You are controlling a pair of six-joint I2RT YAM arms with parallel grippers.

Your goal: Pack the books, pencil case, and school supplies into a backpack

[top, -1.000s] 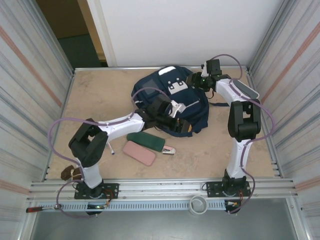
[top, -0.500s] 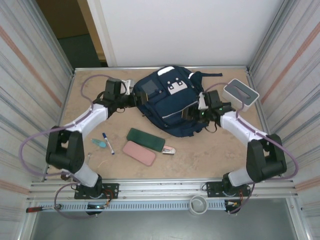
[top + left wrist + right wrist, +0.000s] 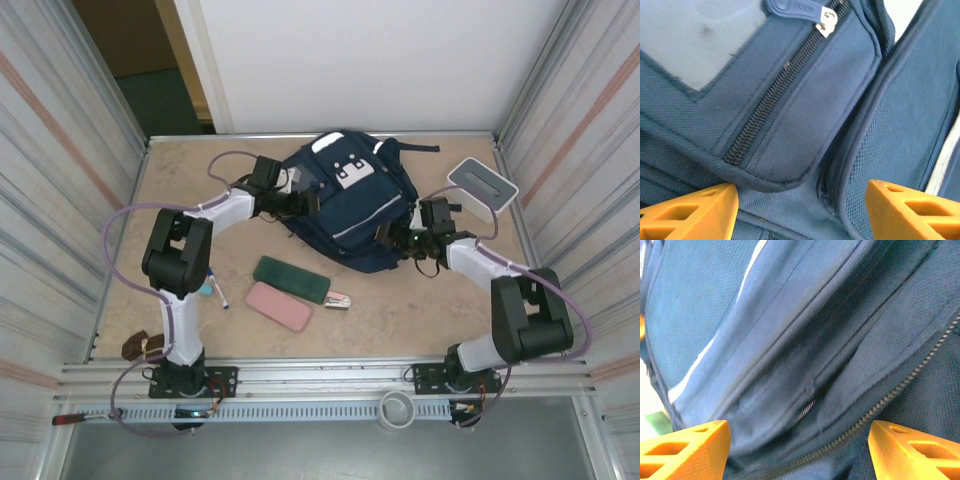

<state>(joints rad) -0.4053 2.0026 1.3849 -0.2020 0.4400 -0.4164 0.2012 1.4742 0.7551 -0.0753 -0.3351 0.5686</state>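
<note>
We saw the navy-blue backpack (image 3: pixel 350 205) lying toward the far edge of the counter (image 3: pixel 450 310), about midway along that edge, with its white patches facing up. Our left gripper (image 3: pixel 802 212) was at the backpack's left side. In the left wrist view its orange fingers (image 3: pixel 687 212) stood wide apart and held nothing, with navy fabric showing in the gap between them. A zip (image 3: pixel 775 100) ran aslant across that fabric, with its pull (image 3: pixel 827 20) at the upper end and a grey patch (image 3: pixel 695 35) beside it. Our right gripper (image 3: pixel 800 447) was at the backpack's near right side, spread just as wide and also holding nothing. Beyond it we saw folds of the bag, a thin pale stripe (image 3: pixel 705 350) and another zip (image 3: pixel 900 390). We could not tell whether either gripper touched the cloth. Between the backpack and the near edge lay a dark green pencil case (image 3: pixel 290 280), with a pink pencil case (image 3: pixel 279 306) just beside it on the near side. The small pink-and-silver stapler (image 3: pixel 338 300) sat at the right end of the green one. The pen (image 3: pixel 218 296) lay to the left of the cases, partly hidden by the left arm's elbow. A white box with a grey top (image 3: pixel 482 187) stood by the right edge, apart from the backpack.
</note>
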